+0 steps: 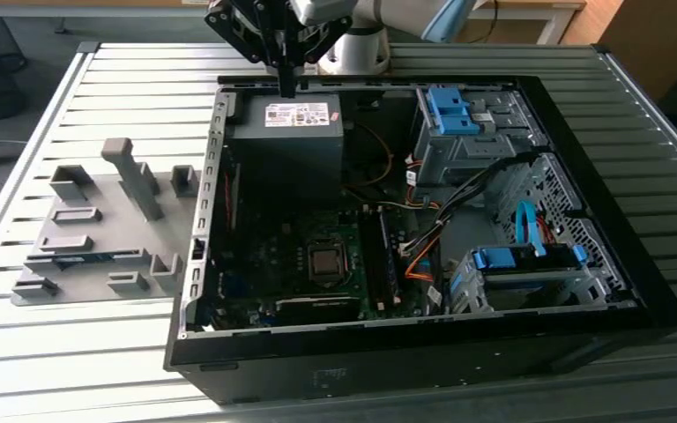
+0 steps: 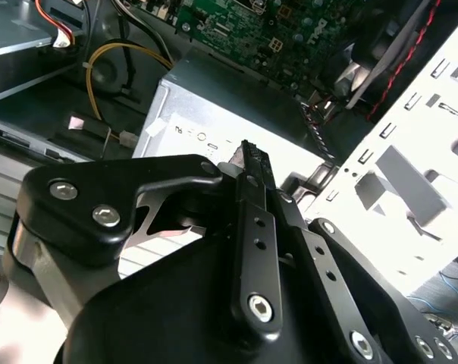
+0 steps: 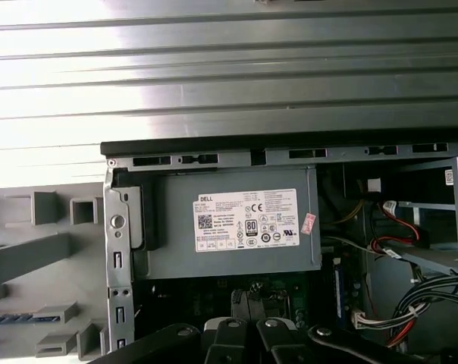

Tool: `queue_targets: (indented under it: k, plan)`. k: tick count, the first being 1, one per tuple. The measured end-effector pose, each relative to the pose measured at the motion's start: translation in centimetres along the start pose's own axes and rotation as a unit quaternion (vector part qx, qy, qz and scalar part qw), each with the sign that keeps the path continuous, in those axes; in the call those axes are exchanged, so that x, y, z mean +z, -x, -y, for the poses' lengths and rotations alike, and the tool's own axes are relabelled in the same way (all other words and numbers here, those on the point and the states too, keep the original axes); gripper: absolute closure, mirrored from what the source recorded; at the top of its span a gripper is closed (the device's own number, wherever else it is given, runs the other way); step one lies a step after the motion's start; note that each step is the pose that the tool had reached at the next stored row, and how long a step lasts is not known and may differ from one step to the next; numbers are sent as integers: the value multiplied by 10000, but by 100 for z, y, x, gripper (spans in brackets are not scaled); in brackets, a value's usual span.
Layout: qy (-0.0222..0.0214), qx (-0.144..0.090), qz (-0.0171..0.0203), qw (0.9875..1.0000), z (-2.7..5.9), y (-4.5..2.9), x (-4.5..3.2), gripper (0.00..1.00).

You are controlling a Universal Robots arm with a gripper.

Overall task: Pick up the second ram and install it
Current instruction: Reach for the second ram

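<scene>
Your second ram (image 1: pixel 84 258), the slim dark green-blue memory stick, sits in the grey plastic holder tray (image 1: pixel 92 295) on the ribbed metal worktop (image 1: pixel 103 352), at the exterior view's left of the open black computer case (image 1: pixel 433 357). Your black gripper (image 1: pixel 286 88) hangs well apart from it, above the far edge of the grey metal power supply box (image 1: pixel 286 150), jaws together on nothing

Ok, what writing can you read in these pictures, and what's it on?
On the power supply, the white label: a maker's logo, certification marks and rows of fine print, too small to quote reliably.
Beside that label, the small pink sticker: print too small to read.
</scene>
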State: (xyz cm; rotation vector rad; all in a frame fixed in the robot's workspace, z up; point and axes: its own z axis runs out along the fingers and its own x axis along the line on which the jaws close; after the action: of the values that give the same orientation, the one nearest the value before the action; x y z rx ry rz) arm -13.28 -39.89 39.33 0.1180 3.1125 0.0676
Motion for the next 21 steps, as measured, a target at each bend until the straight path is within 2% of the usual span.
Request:
queue_targets:
  k: [21]
  plan:
    - [0, 0, 0, 10000, 17, -219, 0, 89]
